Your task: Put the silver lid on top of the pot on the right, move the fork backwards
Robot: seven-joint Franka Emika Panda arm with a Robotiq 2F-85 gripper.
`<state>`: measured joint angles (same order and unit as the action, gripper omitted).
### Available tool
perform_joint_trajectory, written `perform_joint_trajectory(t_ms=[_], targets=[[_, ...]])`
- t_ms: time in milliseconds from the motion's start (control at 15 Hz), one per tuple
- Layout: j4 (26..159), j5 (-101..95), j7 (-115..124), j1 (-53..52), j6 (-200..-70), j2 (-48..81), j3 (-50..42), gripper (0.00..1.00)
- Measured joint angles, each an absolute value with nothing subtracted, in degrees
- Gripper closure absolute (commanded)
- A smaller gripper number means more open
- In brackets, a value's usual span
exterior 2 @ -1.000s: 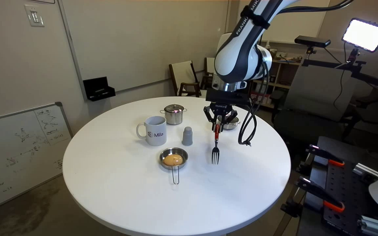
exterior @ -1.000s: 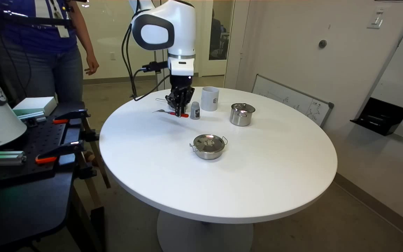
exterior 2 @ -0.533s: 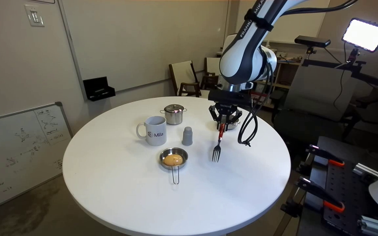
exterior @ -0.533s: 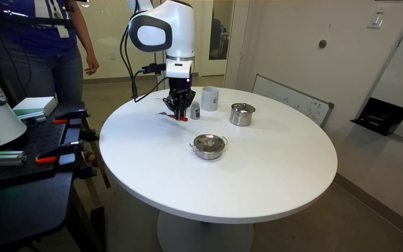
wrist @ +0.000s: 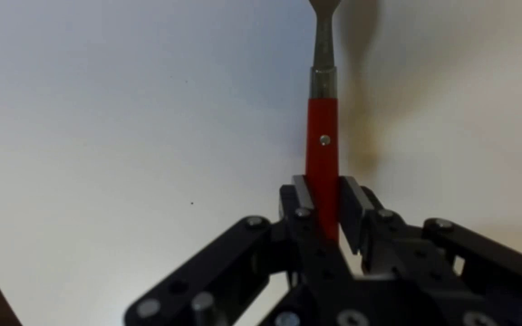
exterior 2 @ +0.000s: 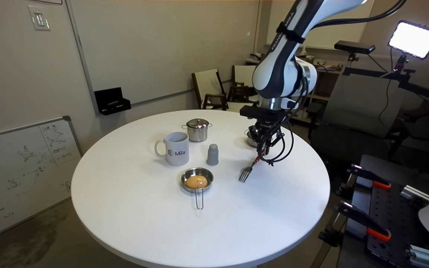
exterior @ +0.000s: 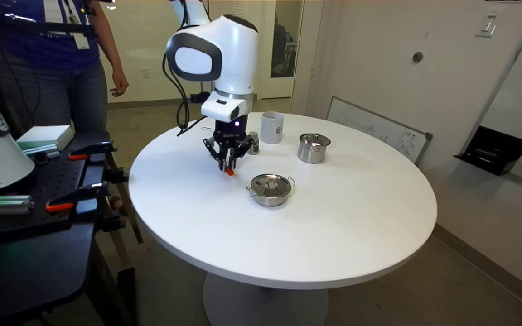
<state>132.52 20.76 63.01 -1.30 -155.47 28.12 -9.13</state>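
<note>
Gripper (wrist: 326, 192): clamped narrow on fork (wrist: 323, 136) – by red handle
Lid (exterior: 271, 184): on low pot (exterior: 272, 201)
Cables (exterior 2: 271, 162): in an exterior view, partly cover gripper
Table (exterior 2: 140, 212): grey bottle (exterior 2: 212, 155), tall pot (exterior 2: 197, 133), egg (exterior 2: 196, 182) in pan (exterior 2: 197, 171)
Mug (exterior 2: 177, 149): "Mila"
Arm (exterior 2: 274, 76): "FRANKA", "MIKA" either side of strap (exterior 2: 291, 34)
Leaning whiteboard (exterior 2: 24, 171): handwriting – too small to read

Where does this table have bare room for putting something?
Free, in an exterior view: the table from low pot to near rim; in an exterior view, from pan leftward to rim. Crowded: around the mug, grey bottle and taller pot, and where the gripper holds the fork.
</note>
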Motion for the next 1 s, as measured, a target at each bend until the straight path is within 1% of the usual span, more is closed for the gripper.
perform_joint_trajectory(t_ms=[400, 667, 867, 1000], targets=[[131.56, 31.84, 65.8, 4.76, -155.52, 28.85, -6.6, 0.95], [131.02, 41.35, 67.29, 7.03, -156.85, 28.85, -4.74, 0.95], [131.18, 48.2, 68.67, 6.73, -161.36, 29.04, -4.06, 0.95], [131.37, 49.15, 70.72, 5.23, -165.51, 29.83, -4.42, 0.95]])
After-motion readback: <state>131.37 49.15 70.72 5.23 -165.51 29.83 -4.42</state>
